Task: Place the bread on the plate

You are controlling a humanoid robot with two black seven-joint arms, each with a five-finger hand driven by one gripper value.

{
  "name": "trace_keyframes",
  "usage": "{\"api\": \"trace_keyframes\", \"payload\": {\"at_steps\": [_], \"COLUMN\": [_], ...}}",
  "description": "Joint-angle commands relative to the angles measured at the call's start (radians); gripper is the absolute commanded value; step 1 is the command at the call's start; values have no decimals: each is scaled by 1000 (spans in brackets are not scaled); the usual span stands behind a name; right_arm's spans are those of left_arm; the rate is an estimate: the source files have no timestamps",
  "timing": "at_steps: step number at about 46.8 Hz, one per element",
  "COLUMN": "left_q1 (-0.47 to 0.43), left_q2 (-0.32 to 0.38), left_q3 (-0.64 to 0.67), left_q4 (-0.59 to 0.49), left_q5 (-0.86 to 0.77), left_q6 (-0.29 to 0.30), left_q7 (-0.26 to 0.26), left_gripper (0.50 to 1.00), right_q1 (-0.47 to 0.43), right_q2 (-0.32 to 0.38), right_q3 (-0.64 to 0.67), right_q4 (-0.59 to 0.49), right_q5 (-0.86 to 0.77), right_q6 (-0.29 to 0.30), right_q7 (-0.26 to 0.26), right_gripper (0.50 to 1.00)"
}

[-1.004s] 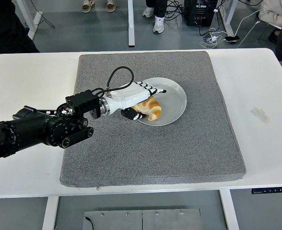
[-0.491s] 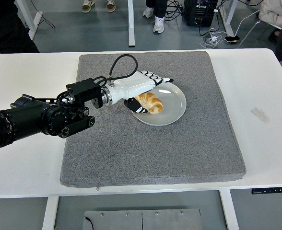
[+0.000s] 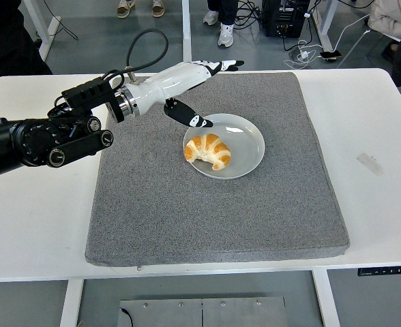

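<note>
Grey mat (image 3: 207,204) carries the plate (image 3: 249,139), bread (image 3: 208,150) resting inside, so my left hand (image 3: 187,85) hangs above with fingers (image 3: 224,65) spread, empty

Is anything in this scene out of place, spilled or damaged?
Nothing stands out. The bread lies whole on the plate, slightly left of its centre, and the plate sits flat on the grey mat. The left hand is above the mat with open fingers, holding nothing.
</note>
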Motion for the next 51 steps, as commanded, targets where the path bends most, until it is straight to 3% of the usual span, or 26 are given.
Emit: {"api": "trace_keyframes", "payload": {"at_steps": [1,13,24,38,51], "left_q1": [4,29,65,99,122], "left_q2": [22,97,117,112,60], "left_q3": [-37,-143,-234,-245,-298], "left_q4": [0,0,3,58,216], "left_q5": [-59,-270,-423,-635,-710], "left_q6": [-13,-44,-45,-50,-186], "left_q7": [-2,1,21,78,173], "left_gripper": [949,951,952,957,957], "right_q1": [0,0,0,0,0], "right_q2": [0,0,0,0,0], "right_q3": [0,0,0,1,1], "right_q4": [0,0,0,0,0], "right_q5": [0,0,0,0,0], "right_q6": [0,0,0,0,0], "right_q7": [0,0,0,0,0], "right_gripper": [1000,1000,1000,1000,1000]}}
